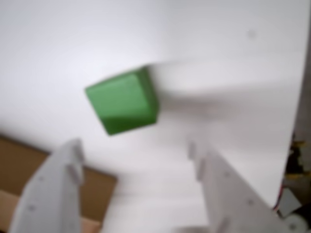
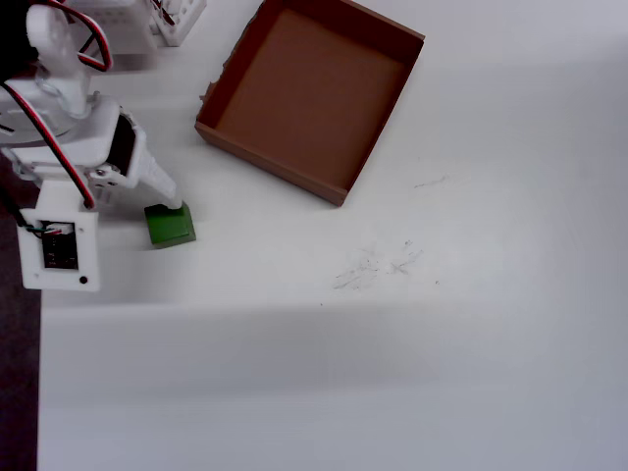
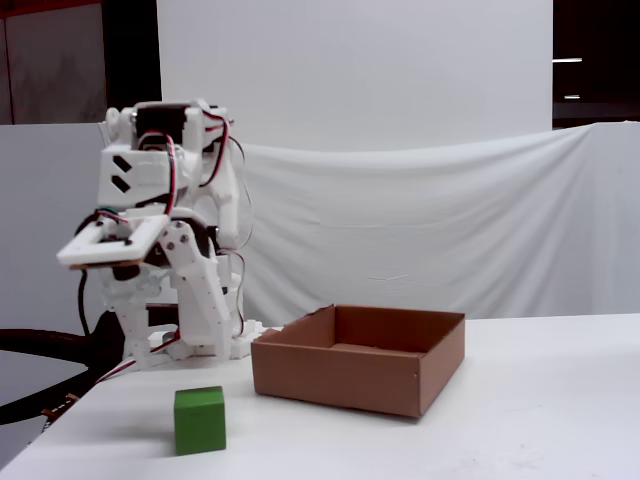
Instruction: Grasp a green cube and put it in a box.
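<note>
I have the end effector [image 1: 133,158] spread wide and empty, hovering above the cube [image 1: 123,101], which sits on the white tabletop [image 2: 412,343] well apart from the box [image 2: 218,90]. In the wrist view the cube lies ahead of the fingers, not between them. I judge I should advance, turn to square with its faces, then descend before I close.

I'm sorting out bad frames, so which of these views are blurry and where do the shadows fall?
Wrist view: motion-blurred, the green cube smeared, the open tool soft-edged. Overhead view: sharp, a broad grey shadow band across the table. Fixed view: sharp and evenly lit, the box clear.
</note>
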Motion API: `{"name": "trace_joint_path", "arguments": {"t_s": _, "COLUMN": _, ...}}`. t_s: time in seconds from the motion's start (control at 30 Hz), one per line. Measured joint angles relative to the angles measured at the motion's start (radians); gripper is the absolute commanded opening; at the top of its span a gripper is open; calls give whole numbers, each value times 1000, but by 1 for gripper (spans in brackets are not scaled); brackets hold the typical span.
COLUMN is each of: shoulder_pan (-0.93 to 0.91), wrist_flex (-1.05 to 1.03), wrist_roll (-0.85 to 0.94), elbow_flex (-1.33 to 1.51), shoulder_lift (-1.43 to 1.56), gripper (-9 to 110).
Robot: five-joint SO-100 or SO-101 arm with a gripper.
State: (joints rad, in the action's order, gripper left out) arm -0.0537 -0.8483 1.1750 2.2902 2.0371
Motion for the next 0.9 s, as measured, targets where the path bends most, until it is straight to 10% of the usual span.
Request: {"name": "trace_joint_path", "arguments": {"t_s": 0.9, "shoulder_pan": 61, "wrist_flex": 74, "wrist_roll": 31, "elbow_flex": -123, "shoulder_lift": -311, "gripper": 31}}
